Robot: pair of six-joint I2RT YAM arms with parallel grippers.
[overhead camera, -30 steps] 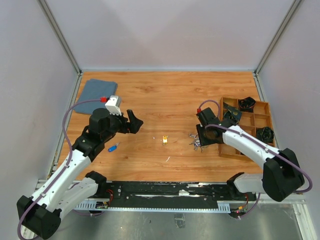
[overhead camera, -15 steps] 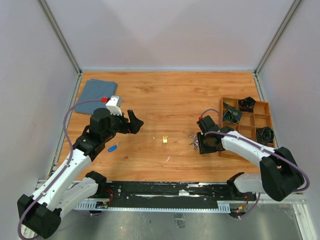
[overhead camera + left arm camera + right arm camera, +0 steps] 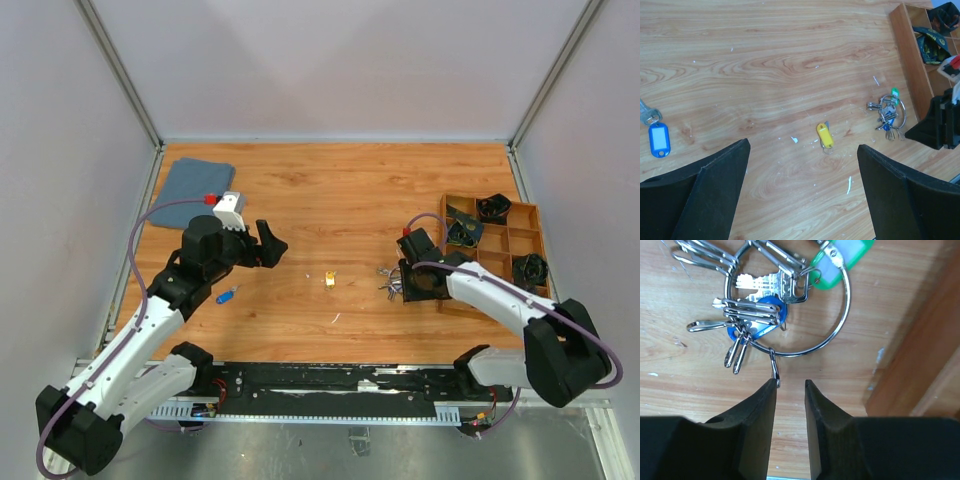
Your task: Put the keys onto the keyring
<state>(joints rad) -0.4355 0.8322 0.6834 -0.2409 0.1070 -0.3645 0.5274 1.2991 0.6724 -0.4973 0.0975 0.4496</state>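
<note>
- Partly done: the keyring (image 3: 844,315) lies on the table (image 3: 340,190) just beside the wooden tray (image 3: 905,355). It already carries several silver keys (image 3: 765,280), a blue-headed key (image 3: 762,315) and a green tag (image 3: 847,255).
- Left to do: the yellow-tagged key (image 3: 824,135) lies mid-table and the blue-tagged key (image 3: 659,140) lies near the left arm, both off the ring.
- The right claw (image 3: 790,385) hovers at the ring's near edge, jaws narrow, gripping nothing.
- The left claw (image 3: 802,147) hangs wide and empty over the table.

Brown wooden compartment tray (image 3: 912,60) wall stands just right of thin silver wire keyring (image 3: 832,338), so that side is tight. Right claw (image 3: 790,385) crowds the ring's rim there too. Bare wood surface (image 3: 765,65) runs left past yellow-tagged key (image 3: 824,135) to blue-tagged key (image 3: 659,140), free passage.
</note>
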